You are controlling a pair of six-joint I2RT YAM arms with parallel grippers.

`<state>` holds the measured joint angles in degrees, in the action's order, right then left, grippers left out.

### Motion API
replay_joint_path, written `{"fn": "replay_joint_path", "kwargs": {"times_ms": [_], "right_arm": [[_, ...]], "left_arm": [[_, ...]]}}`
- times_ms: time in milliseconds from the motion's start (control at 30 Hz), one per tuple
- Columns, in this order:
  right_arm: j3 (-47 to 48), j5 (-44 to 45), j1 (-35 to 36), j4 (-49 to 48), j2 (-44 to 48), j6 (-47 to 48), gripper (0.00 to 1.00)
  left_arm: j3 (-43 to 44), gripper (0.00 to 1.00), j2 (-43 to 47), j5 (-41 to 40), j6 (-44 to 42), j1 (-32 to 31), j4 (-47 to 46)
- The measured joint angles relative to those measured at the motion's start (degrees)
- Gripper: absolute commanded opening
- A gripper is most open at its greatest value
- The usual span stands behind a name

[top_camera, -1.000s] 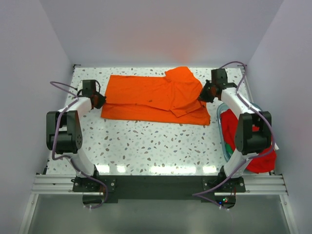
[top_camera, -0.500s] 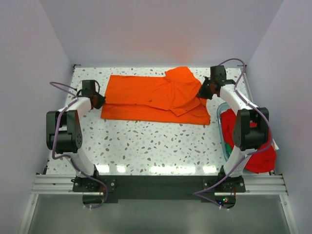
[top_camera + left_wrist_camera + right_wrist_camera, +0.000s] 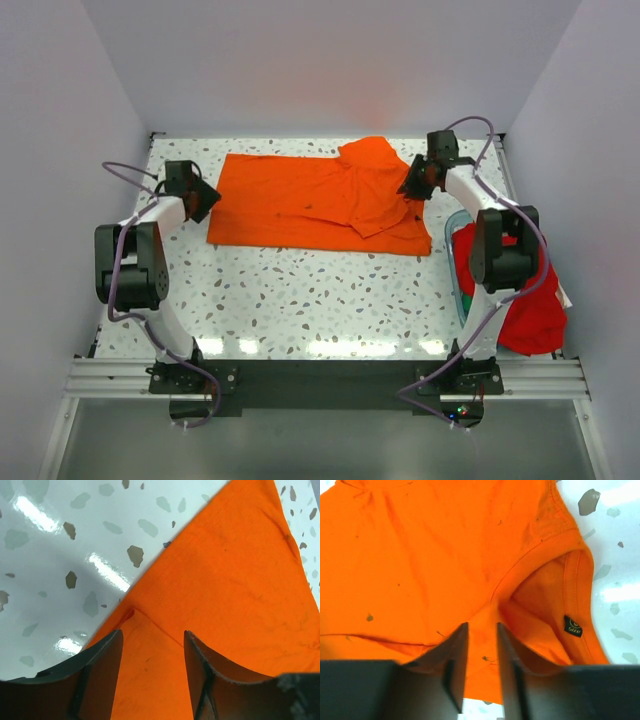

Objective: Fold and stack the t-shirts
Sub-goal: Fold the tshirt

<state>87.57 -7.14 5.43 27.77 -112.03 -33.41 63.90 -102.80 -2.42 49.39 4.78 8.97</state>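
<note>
At the orange shirt's (image 3: 300, 200) left and right ends, my left gripper (image 3: 152, 640) and right gripper (image 3: 481, 630) have fingers apart; I'd lift straight up, not dragging cloth.

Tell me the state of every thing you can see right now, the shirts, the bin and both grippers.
Orange shirt: lying on the table, partly folded, one sleeve flipped over.
Red shirt: crumpled, unfolded, hanging over the bin.
Bin: at the table's right edge, holding the red shirt.
Left gripper: open, over the orange shirt's corner.
Right gripper: slightly open, by the orange shirt's collar.
</note>
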Motion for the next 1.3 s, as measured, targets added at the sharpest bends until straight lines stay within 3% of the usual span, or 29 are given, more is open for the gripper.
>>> {"fn": "replay_joint_path", "kwargs": {"times_ms": [67, 267, 533, 833, 1300], "right_arm": [[0.4, 0.0, -0.3, 0.0, -0.6, 0.3, 0.46], [-0.8, 0.2, -0.6, -0.1, 0.6, 1.4, 0.46], [-15.5, 0.5, 1.7, -3.1, 10.6, 0.7, 0.45], [-16.9, 0.7, 6.8, -6.9, 5.5, -0.7, 0.44], [-16.9, 3.1, 6.5, -9.4, 3.2, -2.4, 0.42]], "left_arm": [[0.3, 0.61, 0.0, 0.7, -0.7, 0.1, -0.7], [-3.1, 0.59, 4.1, 2.4, -0.9, 0.1, -2.2], [-10.4, 0.57, 10.6, 2.7, -0.9, -1.1, -3.6], [-12.8, 0.56, 10.6, 3.4, -0.9, -4.2, -5.1], [-13.3, 0.56, 10.5, 3.4, -0.9, -5.6, -5.2]]}}
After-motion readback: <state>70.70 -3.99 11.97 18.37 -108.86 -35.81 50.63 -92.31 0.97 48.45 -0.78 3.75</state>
